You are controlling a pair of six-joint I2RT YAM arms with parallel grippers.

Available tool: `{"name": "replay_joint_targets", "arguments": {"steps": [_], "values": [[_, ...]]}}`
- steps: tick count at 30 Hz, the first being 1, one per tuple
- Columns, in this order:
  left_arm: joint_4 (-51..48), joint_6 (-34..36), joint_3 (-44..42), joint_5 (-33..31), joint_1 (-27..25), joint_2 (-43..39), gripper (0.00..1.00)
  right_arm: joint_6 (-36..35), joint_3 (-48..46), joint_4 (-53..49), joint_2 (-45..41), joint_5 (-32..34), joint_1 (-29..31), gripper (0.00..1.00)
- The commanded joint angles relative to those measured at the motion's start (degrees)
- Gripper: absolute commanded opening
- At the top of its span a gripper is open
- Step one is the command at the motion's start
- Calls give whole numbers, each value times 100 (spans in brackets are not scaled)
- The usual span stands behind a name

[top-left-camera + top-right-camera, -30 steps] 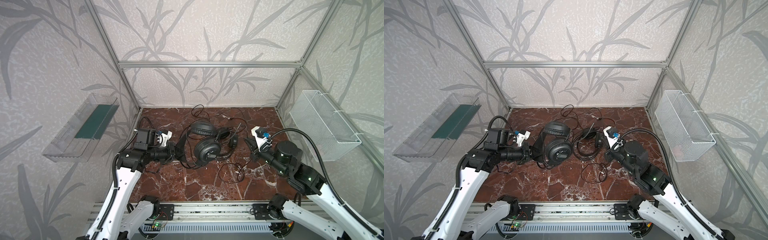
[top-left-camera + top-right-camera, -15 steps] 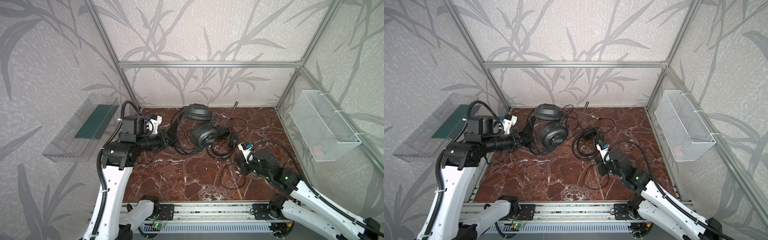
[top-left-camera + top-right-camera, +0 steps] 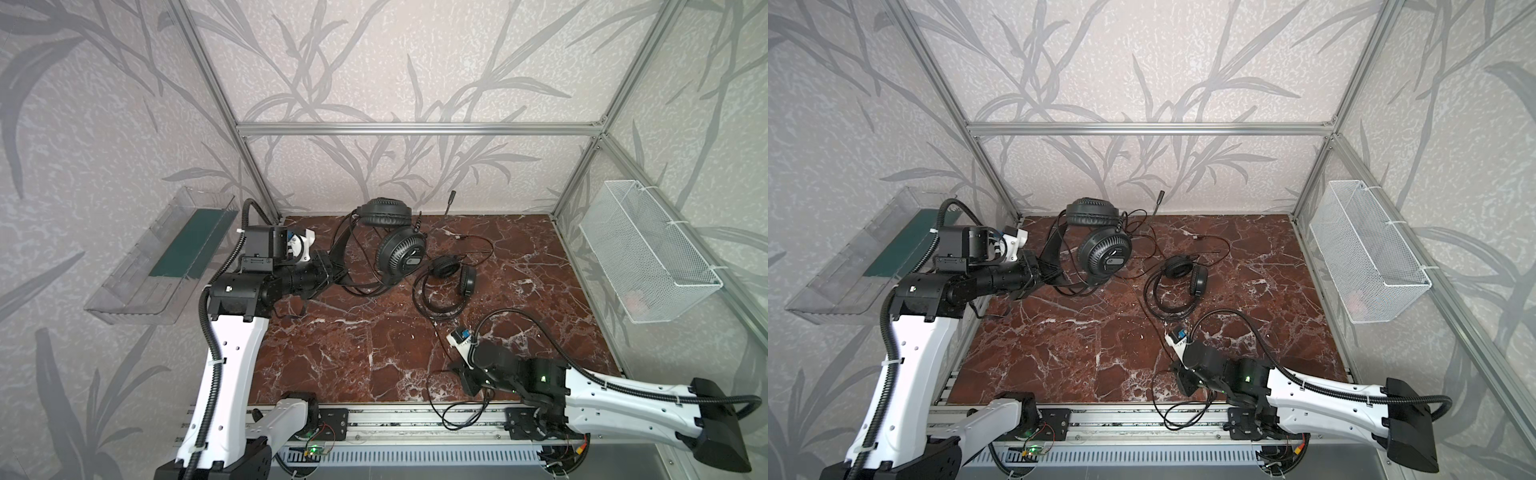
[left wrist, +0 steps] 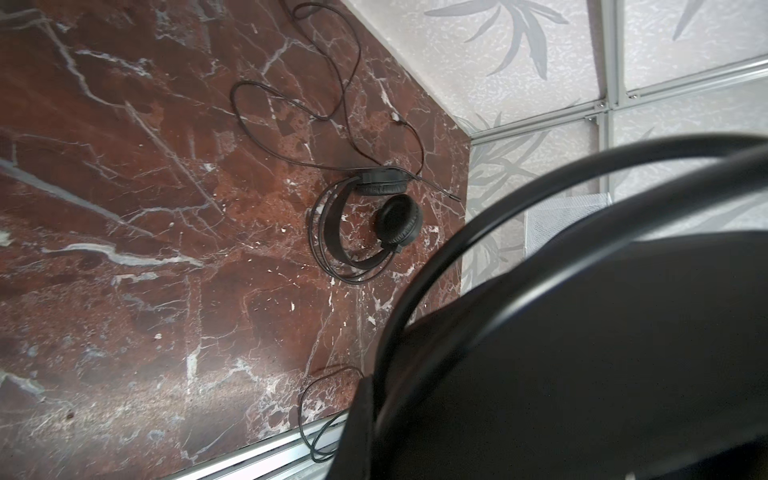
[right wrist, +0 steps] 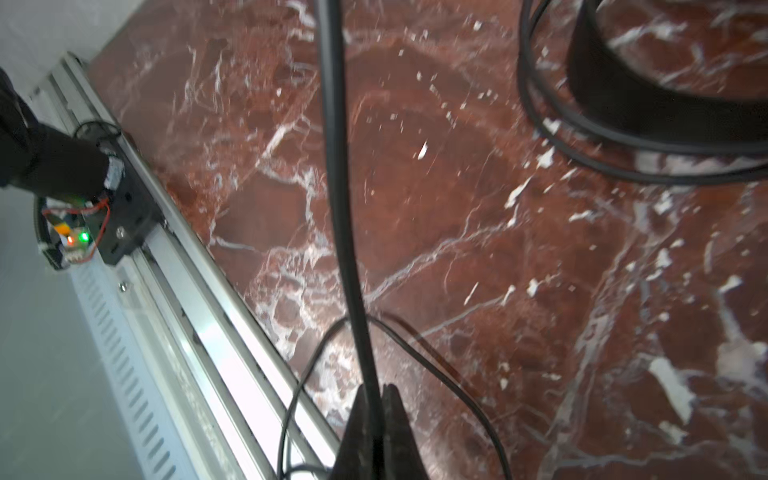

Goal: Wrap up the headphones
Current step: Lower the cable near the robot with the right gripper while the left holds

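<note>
My left gripper [image 3: 332, 270] [image 3: 1043, 270] is shut on the headband of the larger black headphones [image 3: 401, 257] [image 3: 1104, 257] and holds them lifted at the back left. That headband [image 4: 582, 332] fills the lower right of the left wrist view and hides the jaws. A smaller pair of headphones [image 3: 446, 282] [image 3: 1177, 286] [image 4: 365, 232] lies flat on the marble floor, right of the middle. Near the front edge my right gripper [image 3: 467, 380] [image 3: 1183, 378] [image 5: 380, 390] is shut on a thin black cable [image 5: 345, 208]. The cable runs taut past the smaller pair toward the lifted headphones.
A slack loop of cable [image 3: 457, 415] hangs over the aluminium front rail [image 3: 395, 419]. A clear plastic tray [image 3: 166, 257] is fixed to the left wall and a white wire basket [image 3: 648, 257] to the right wall. More thin cable [image 3: 478, 243] lies at the back.
The left gripper has carried the larger headphones up and back to the left. The right gripper has drawn back to the front edge, pulling the cable out straight.
</note>
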Motion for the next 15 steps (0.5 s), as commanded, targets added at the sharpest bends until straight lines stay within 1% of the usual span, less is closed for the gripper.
{"name": "replay_joint_targets", "arguments": {"steps": [1, 6, 10, 13, 15], "values": [[-126, 112, 348, -553, 89, 92, 0, 389, 93, -280, -28, 715, 562, 0], [-315, 171, 559, -1169, 157, 340, 0, 560, 51, -624, -3, 809, 1055, 0], [-213, 91, 526, -1838, 298, 442, 0, 567, 98, -755, 113, 899, 1508, 0], [77, -154, 340, -1742, 520, 551, 0, 368, 314, -831, 326, 884, 1762, 0], [360, -376, 194, -1524, 637, 634, 0, 214, 508, -871, 560, 843, 1846, 0]]}}
